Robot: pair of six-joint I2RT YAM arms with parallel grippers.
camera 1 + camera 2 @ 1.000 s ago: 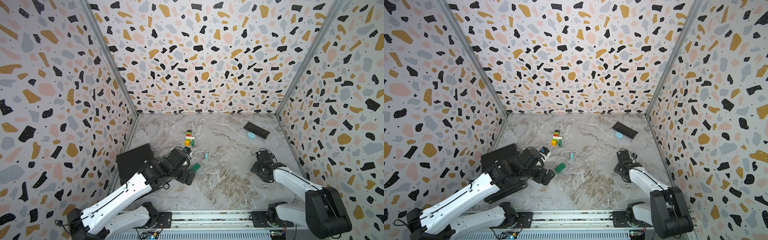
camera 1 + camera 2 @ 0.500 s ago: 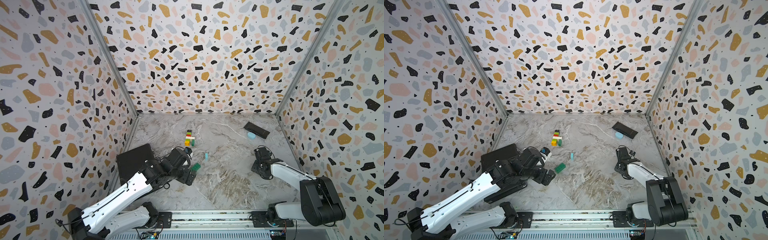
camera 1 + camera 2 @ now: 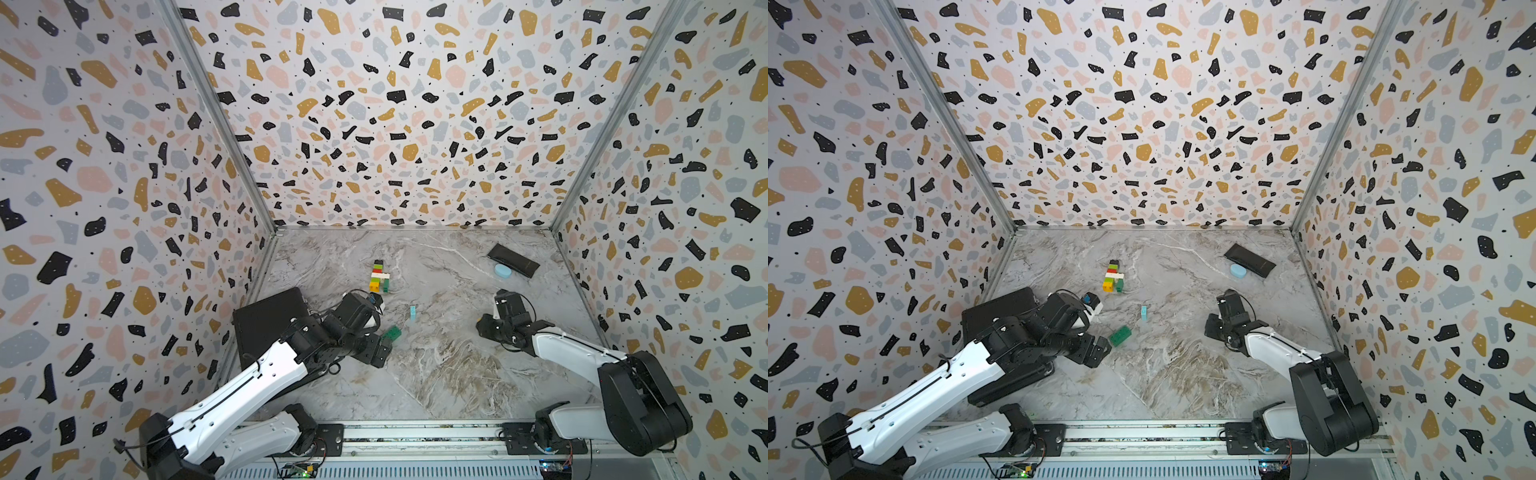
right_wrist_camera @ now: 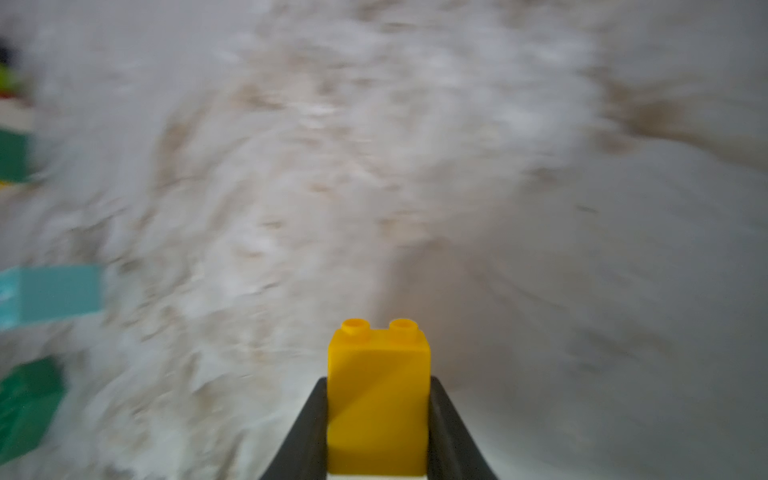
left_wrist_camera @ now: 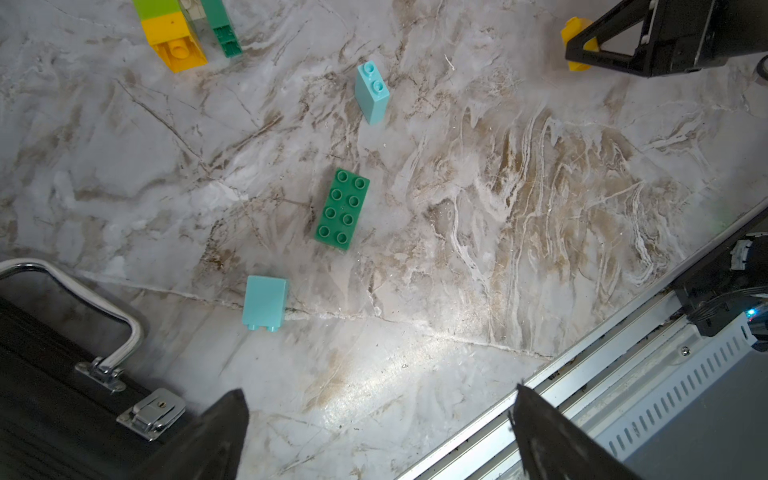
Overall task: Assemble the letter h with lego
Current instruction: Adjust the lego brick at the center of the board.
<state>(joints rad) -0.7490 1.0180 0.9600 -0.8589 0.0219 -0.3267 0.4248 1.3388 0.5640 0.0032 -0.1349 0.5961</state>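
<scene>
A yellow lego brick (image 4: 378,374), studs pointing away from the wrist, sits between the fingers of my right gripper (image 4: 378,384), which is shut on it low over the floor at the right (image 3: 488,328). The built lego stack (image 3: 379,276) of black, red, white, lime, yellow and green bricks lies at the middle back. A dark green eight-stud brick (image 5: 342,209) lies flat just beyond my left gripper (image 5: 380,399), which stands wide open and holds nothing. One light blue brick (image 5: 372,93) stands upright. A second light blue brick (image 5: 265,302) lies on its side near the left gripper.
A black box with a metal handle and latch (image 3: 270,320) sits by the left wall under the left arm. A flat black case (image 3: 513,259) and a pale-blue oval thing (image 3: 503,271) lie at the back right. The metal rail (image 5: 623,395) runs along the front edge.
The right gripper's jaws have come together on the yellow brick, and that arm has shifted slightly toward the back. The left arm has stayed still.
</scene>
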